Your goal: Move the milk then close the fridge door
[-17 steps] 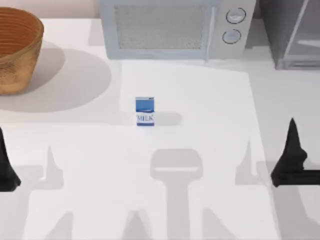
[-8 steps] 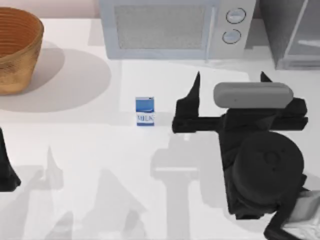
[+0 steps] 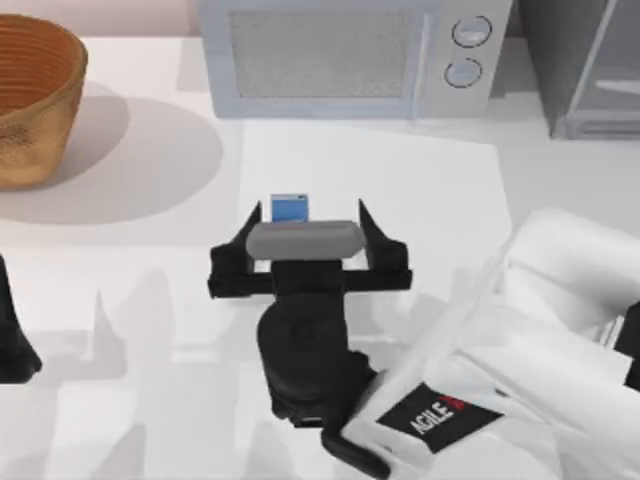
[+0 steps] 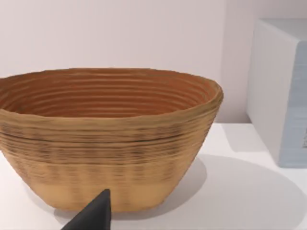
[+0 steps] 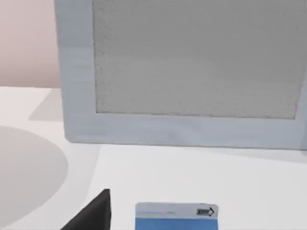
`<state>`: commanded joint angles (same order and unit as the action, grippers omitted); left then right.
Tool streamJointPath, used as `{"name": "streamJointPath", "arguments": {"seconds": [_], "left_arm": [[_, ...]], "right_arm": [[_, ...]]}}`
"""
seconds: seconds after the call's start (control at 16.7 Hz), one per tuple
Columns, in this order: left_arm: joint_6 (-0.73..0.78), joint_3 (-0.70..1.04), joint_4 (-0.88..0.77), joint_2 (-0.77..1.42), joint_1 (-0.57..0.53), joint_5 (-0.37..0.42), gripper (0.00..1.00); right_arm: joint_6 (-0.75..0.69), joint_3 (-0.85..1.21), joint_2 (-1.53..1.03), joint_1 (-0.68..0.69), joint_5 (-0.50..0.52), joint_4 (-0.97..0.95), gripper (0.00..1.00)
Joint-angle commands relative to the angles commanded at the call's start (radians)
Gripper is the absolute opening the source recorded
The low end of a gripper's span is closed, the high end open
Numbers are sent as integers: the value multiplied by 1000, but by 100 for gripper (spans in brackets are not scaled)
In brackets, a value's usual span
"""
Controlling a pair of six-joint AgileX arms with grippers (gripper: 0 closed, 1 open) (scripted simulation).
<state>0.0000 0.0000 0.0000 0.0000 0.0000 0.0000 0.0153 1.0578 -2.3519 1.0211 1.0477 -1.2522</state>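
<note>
Right tool (image 3: 309, 222) hangs spread wide with the milk (image 3: 290, 207) sitting upright on the tabletop between its 2 fingers, presumably lined up for a grab, left tool (image 3: 12, 335) parked.

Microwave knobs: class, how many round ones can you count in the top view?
2. Both sit on the microwave at its right end, near the table's back edge: the upper knob and the lower knob directly below it.

The milk (image 3: 290, 207) stands before the microwave (image 3: 345, 55), basket (image 3: 35, 100) far left.
</note>
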Motion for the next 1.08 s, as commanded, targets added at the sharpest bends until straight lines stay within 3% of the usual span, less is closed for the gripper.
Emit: {"name": "streamJointPath", "arguments": {"seconds": [0.3, 0.66, 1.08], "left_arm": [[0, 0, 0, 0, 0, 0, 100], [0, 0, 0, 0, 0, 0, 100], [0, 0, 0, 0, 0, 0, 100]], "right_arm": [[2, 143, -177, -4, 2, -60, 100], [3, 147, -180, -7, -1, -57, 100], [0, 260, -223, -81, -75, 7, 100]]}}
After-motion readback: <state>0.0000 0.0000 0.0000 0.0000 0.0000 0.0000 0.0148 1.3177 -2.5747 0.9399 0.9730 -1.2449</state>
